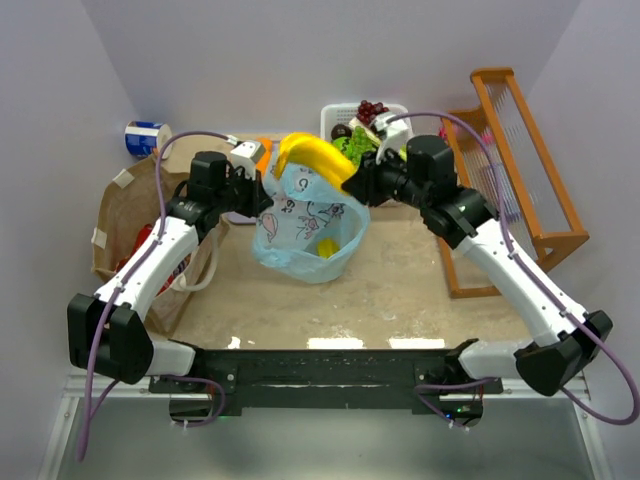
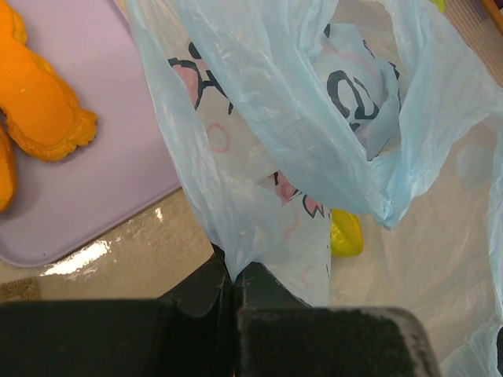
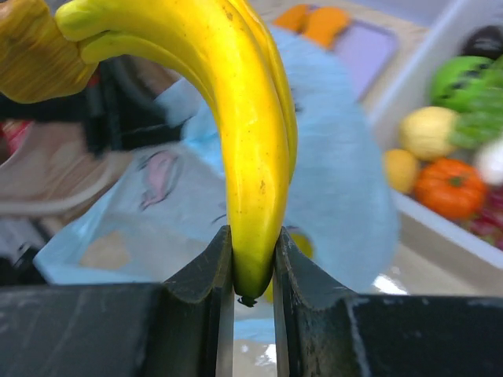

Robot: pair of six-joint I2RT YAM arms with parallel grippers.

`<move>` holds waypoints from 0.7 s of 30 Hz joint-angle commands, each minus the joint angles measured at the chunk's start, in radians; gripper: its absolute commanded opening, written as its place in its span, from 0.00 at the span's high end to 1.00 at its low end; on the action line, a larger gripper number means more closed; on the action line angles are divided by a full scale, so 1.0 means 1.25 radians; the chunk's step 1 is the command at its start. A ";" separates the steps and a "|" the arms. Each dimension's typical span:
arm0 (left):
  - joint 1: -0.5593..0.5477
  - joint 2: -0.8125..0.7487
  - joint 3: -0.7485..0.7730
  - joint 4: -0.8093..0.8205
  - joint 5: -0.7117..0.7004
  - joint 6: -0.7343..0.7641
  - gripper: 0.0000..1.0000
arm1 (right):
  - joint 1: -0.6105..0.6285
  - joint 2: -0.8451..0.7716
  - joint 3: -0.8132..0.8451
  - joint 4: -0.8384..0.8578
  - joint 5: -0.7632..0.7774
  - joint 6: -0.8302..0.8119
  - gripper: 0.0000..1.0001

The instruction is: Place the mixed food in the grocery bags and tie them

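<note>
A yellow banana [image 1: 315, 157] [image 3: 251, 157] hangs over the mouth of the light-blue printed bag [image 1: 305, 235] [image 2: 299, 133]. My right gripper [image 1: 352, 185] [image 3: 251, 251] is shut on the banana's lower tip. My left gripper [image 1: 266, 192] [image 2: 234, 271] is shut on the bag's rim and holds that side up. A small yellow piece [image 1: 325, 247] [image 2: 346, 233] lies inside the bag. The brown paper bag [image 1: 130, 215] stands open at the left. More food, including grapes [image 1: 372, 108], leafy greens [image 1: 352, 148] and an orange pumpkin [image 3: 449, 187], sits in the white basket [image 1: 335, 110] [image 3: 440, 228].
A lilac board [image 2: 94, 157] with orange slabs [image 2: 39, 102] lies behind the blue bag. A wooden rack [image 1: 520, 170] stands at the right, beside my right arm. A blue-and-white can [image 1: 147, 137] sits in the back left corner.
</note>
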 commanded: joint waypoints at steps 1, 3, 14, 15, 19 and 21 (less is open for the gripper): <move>0.000 -0.010 -0.009 0.030 -0.017 -0.009 1.00 | 0.057 -0.022 -0.091 0.155 -0.287 0.049 1.00; 0.000 -0.013 -0.010 0.030 -0.023 -0.008 1.00 | 0.074 -0.019 -0.154 0.226 -0.341 0.082 1.00; 0.000 -0.030 -0.010 0.030 -0.035 -0.007 1.00 | 0.098 0.054 -0.268 0.135 -0.122 0.080 1.00; 0.000 -0.031 -0.010 0.030 -0.035 -0.007 1.00 | 0.098 0.057 -0.269 0.117 -0.090 0.081 1.00; 0.000 -0.036 -0.010 0.029 -0.038 -0.006 1.00 | 0.095 0.081 -0.256 0.066 0.025 0.096 1.00; 0.000 -0.037 -0.009 0.030 -0.041 -0.004 1.00 | 0.096 0.100 -0.244 0.035 0.071 0.096 1.00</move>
